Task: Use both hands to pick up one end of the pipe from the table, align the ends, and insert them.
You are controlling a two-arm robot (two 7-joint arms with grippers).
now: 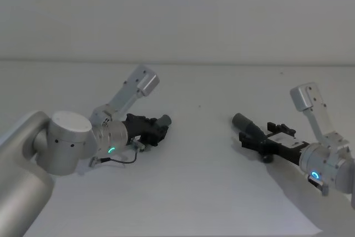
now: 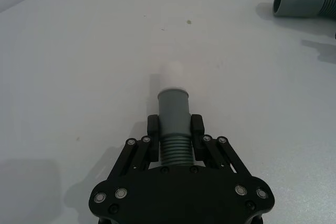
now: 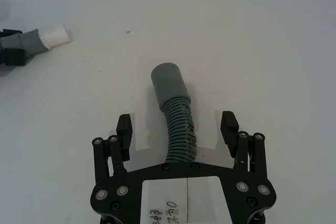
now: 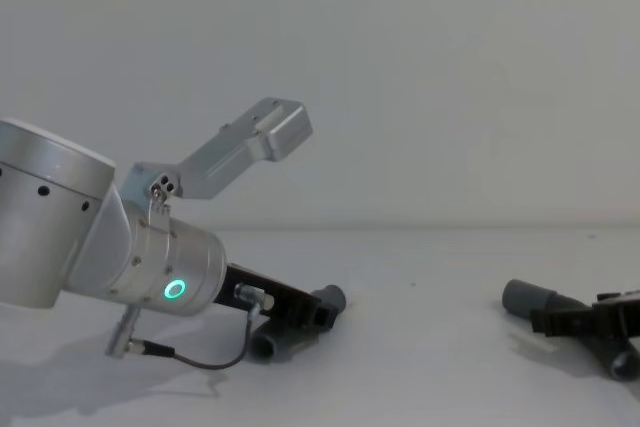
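My left gripper (image 2: 175, 132) is shut on one pipe piece (image 2: 173, 148), clamping its ribbed part just behind the grey cuff (image 2: 173, 108), which has a white tip (image 2: 172, 74) sticking out. In the head view this left gripper (image 1: 157, 129) sits low over the white table (image 1: 194, 192), left of centre. The other pipe piece (image 3: 177, 129) lies on the table between the fingers of my right gripper (image 3: 177, 124), which is open and apart from it on both sides. Its smooth grey cuff (image 3: 168, 82) points toward the left piece (image 3: 31, 39). My right gripper (image 1: 258, 137) is right of centre.
A stretch of bare table (image 1: 202, 131) separates the two cuffs. The table's far edge (image 1: 222, 64) meets a plain pale wall. A thin black cable (image 4: 215, 362) loops under the left wrist, close to the tabletop.
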